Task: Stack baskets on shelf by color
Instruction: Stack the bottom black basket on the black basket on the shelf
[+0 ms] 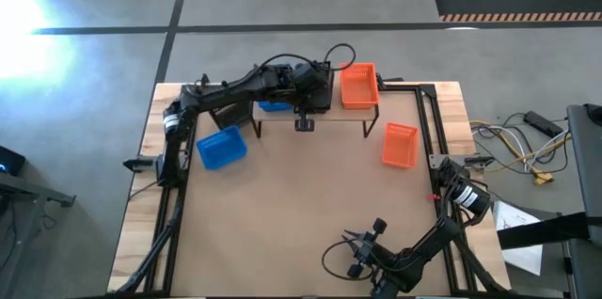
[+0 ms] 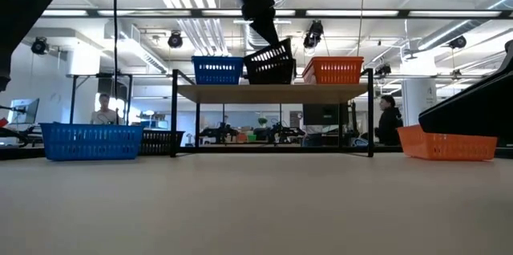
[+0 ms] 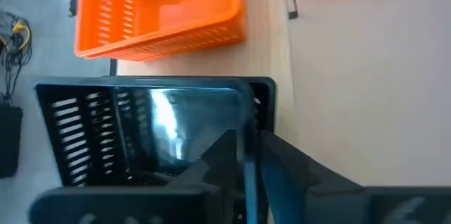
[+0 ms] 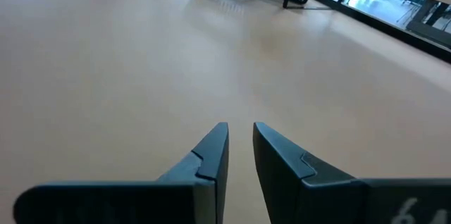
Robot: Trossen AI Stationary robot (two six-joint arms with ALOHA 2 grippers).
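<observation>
A loose blue basket [image 1: 221,148] sits on the table at left. On the shelf [image 2: 272,92], a blue basket [image 2: 217,70] flanks the black basket [image 2: 270,62] that my left claw [image 3: 248,155], clamped on its wall, holds tilted beside the orange basket [image 2: 332,70]. Released crooked, I judge, it could snag that neighbour or tip off. Another orange basket [image 1: 400,144] waits right; my right claw [image 4: 241,146] hovers, fingers slightly apart.

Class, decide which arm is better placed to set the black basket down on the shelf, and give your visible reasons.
Left. Its tool already grips the tilted black basket over the shelf. The right tool sits at the table's near edge, holding nothing.
</observation>
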